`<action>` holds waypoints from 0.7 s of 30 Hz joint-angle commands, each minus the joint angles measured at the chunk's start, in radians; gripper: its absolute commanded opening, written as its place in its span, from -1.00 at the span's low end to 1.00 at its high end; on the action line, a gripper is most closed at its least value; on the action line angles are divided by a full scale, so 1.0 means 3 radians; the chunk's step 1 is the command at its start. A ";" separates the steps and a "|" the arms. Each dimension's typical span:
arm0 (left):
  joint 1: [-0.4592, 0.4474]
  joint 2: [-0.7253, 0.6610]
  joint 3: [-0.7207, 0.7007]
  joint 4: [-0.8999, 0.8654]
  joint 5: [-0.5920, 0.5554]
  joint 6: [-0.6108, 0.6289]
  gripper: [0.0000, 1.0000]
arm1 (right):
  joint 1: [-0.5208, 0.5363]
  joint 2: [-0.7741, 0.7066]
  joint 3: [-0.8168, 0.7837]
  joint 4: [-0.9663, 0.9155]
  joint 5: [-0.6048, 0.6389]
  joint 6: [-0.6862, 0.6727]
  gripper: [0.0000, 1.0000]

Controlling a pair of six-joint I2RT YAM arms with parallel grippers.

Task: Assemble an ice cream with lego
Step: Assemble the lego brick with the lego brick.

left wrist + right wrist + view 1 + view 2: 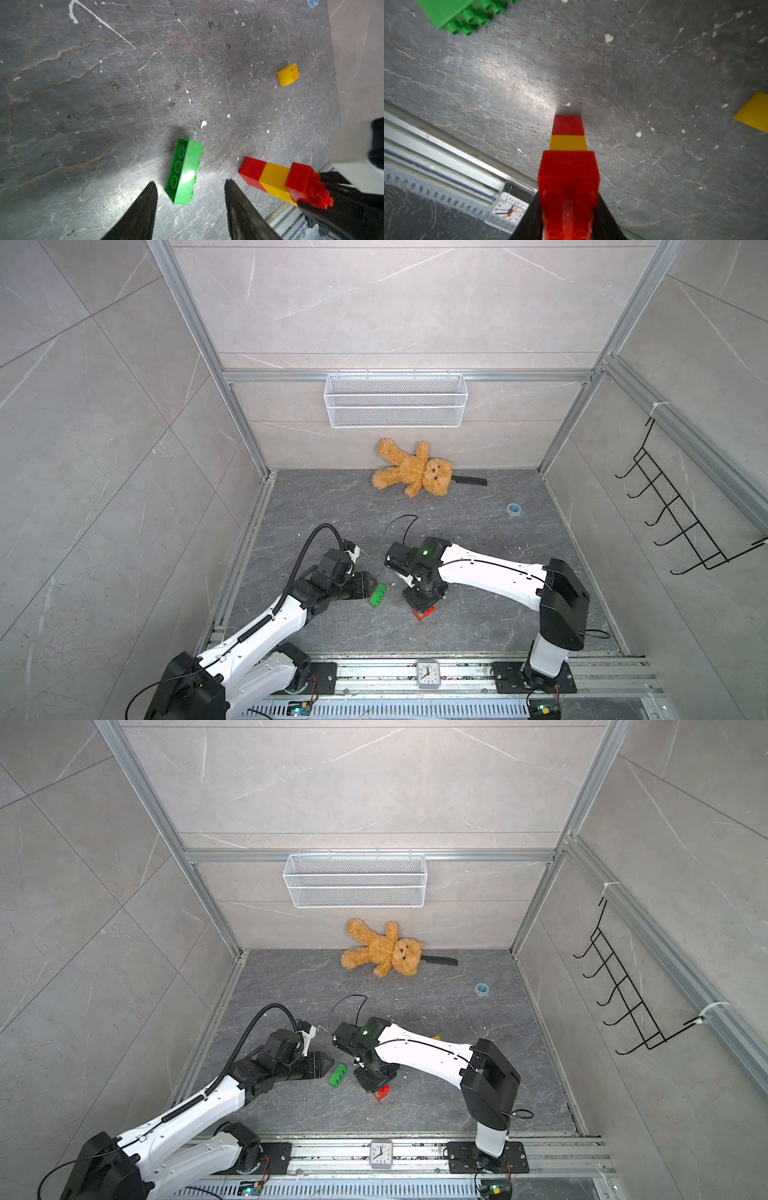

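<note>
A long green lego brick (377, 595) (184, 172) lies on its side on the dark floor. My left gripper (191, 181) (369, 581) is open, and the brick lies below and beyond the fingertips without touching them. My right gripper (569, 207) (424, 600) is shut on the wider red brick of a joined red, yellow and red stack (568, 143) (274, 180). The stack points down, its narrow red end at the floor. A round-topped yellow brick (287, 75) (753, 112) lies apart, mostly hidden behind the right arm in both top views.
A brown teddy bear (411, 470) and a black comb (471, 480) lie at the back wall, and a blue ring (514, 509) lies at the back right. A small clock (428, 673) sits on the front rail. A wire basket (395, 400) and a hook rack (681, 510) hang on the walls.
</note>
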 commanded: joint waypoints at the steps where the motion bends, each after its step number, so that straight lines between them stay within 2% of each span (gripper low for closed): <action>1: -0.0015 -0.0075 0.0009 -0.0044 -0.0034 -0.0022 0.10 | 0.0034 0.0416 -0.0366 0.0093 -0.0406 -0.0150 -1.00; 13: -0.0014 -0.0076 0.0018 -0.0077 -0.0036 -0.0013 0.10 | 0.0032 0.0827 -0.0375 0.0017 -0.0474 -0.0312 -1.00; 21: -0.0028 -0.0127 -0.0016 -0.0069 -0.0036 -0.0034 0.10 | 0.0034 0.0465 -0.0121 -0.0032 -0.0343 -0.0171 -1.00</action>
